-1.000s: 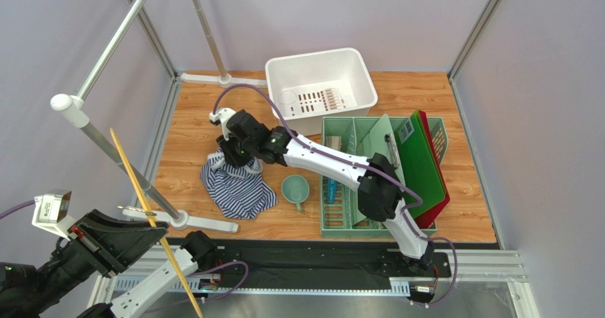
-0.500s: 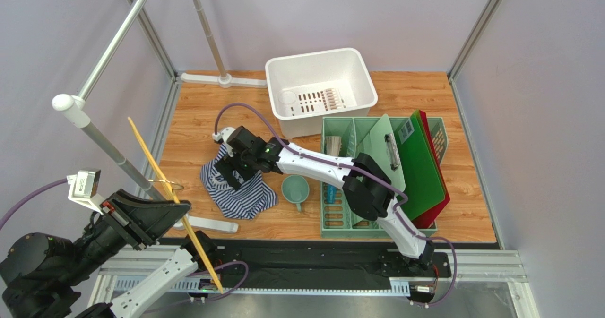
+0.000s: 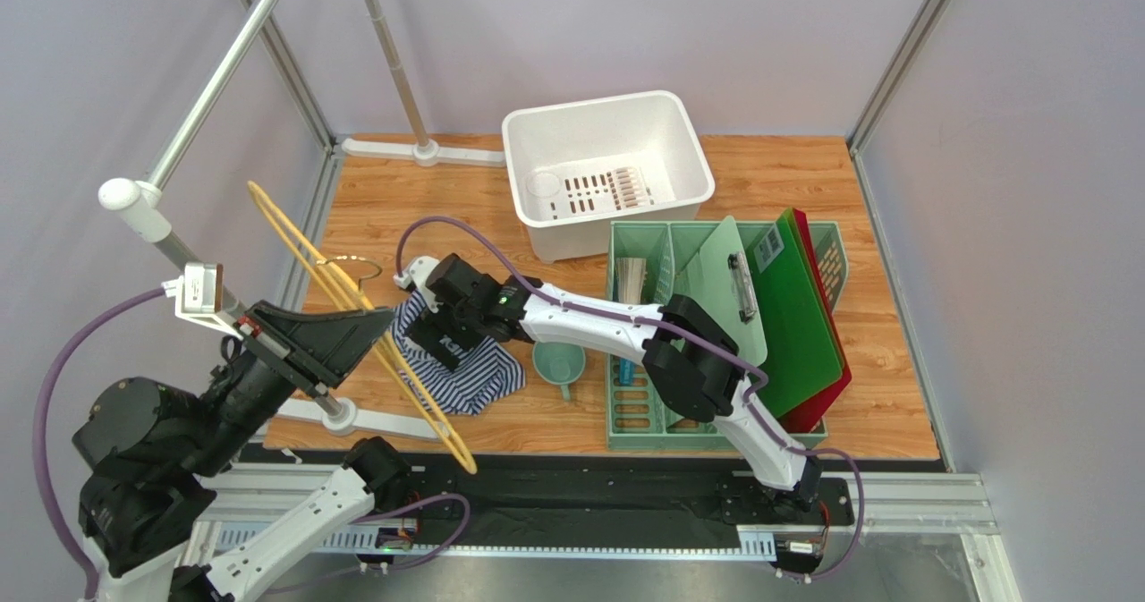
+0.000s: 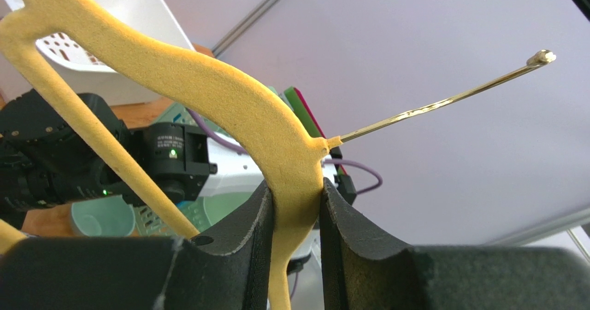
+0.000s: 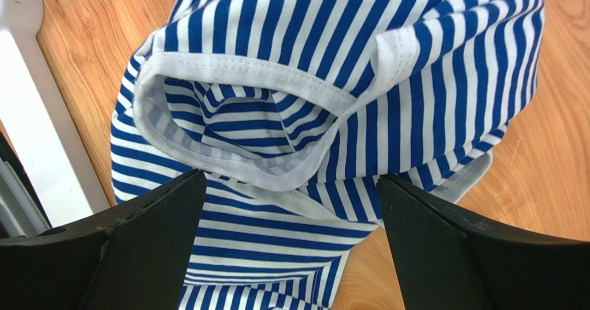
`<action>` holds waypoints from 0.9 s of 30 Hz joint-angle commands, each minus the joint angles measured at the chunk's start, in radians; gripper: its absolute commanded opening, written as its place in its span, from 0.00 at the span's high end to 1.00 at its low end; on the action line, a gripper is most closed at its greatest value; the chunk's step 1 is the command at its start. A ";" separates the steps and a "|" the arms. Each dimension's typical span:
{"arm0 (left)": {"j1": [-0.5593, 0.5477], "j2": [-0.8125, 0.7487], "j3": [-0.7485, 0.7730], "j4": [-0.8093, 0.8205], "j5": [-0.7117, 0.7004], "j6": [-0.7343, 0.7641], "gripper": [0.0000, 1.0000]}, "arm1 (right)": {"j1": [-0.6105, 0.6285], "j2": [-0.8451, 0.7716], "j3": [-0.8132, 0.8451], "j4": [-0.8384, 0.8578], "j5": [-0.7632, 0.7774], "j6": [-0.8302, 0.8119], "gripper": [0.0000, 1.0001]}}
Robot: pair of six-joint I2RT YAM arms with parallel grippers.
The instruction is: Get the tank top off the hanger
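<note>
The tank top, navy and white striped, lies crumpled on the wooden table, off the hanger. My right gripper hovers just above it, open, and the cloth shows between its wide-apart black fingers without being pinched. The yellow hanger is bare and tilts across the left side of the table. My left gripper is shut on it. In the left wrist view its pads clamp the hanger's neck, and the metal hook points up to the right.
A white basin stands at the back. A green rack with green and red boards is at the right, with a teal cup beside it. The grey rail stand and its white foot are at the left.
My right gripper opened and let go of the tank top, which now rests on the table. The left arm swung the hanger toward the back and slightly rightward, over the table's left edge.
</note>
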 commanded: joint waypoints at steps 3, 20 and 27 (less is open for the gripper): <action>0.000 0.036 -0.046 0.130 -0.160 -0.104 1.00 | 0.003 -0.042 -0.012 0.141 -0.051 -0.064 0.00; 0.000 0.071 -0.086 0.117 -0.286 -0.247 1.00 | 0.080 0.065 -0.074 0.092 0.090 0.008 0.00; 0.000 0.086 -0.084 0.131 -0.251 -0.238 1.00 | 0.054 0.142 0.004 0.043 0.108 0.024 0.03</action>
